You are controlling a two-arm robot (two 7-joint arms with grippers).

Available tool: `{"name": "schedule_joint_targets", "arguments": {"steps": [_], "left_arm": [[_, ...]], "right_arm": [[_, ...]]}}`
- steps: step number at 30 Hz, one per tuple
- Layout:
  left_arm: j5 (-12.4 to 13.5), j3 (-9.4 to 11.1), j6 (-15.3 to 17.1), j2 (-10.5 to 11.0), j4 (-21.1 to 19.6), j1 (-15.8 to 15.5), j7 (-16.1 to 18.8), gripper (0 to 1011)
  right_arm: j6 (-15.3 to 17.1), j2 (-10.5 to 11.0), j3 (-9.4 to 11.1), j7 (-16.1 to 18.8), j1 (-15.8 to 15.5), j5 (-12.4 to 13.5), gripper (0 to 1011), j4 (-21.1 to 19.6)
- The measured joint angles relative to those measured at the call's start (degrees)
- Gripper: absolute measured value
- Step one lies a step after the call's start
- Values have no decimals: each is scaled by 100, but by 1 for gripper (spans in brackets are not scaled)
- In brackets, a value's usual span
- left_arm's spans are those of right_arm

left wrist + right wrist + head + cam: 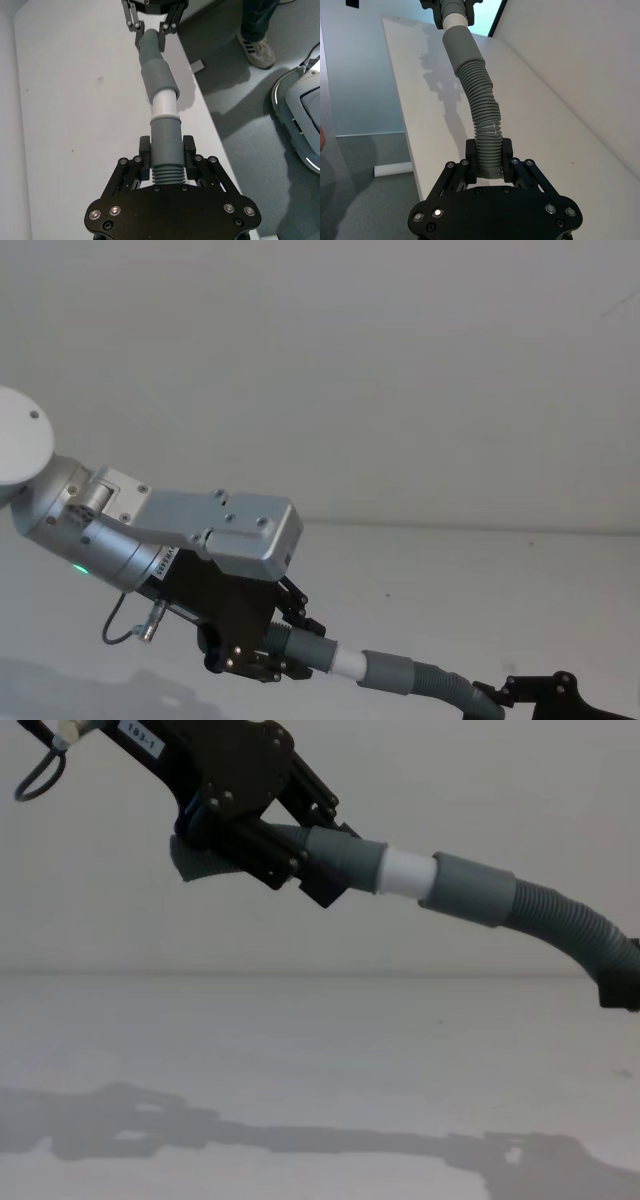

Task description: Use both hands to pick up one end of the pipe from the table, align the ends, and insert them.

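White table (300, 1050) bare, shadowed | left gripper (300, 855) clamps spigot piece (350, 855) | right gripper (489, 160) clamps cuffed hose (482, 110)

Looks like a robot lab or test room: bare white table (75, 100) against plain pale walls (320, 360), grey carpet floor (240, 100), white machine base (300, 120) on the floor beside it.

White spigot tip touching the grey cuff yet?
Touching. In the chest view the white spigot tip runs into the grey cuff with no gap; the left wrist view agrees.
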Motion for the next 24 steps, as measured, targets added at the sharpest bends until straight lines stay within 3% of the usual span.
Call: {"name": "schedule_joint_targets", "arguments": {"steps": [14, 24], "left_arm": [[323, 82, 333, 59, -166, -70, 278, 352], [477, 67, 393, -24, -184, -48, 484, 352]], "right_arm": [[245, 113, -30, -145, -4, -28, 255, -114], [318, 159, -28, -202, -57, 79, 255, -182]]}}
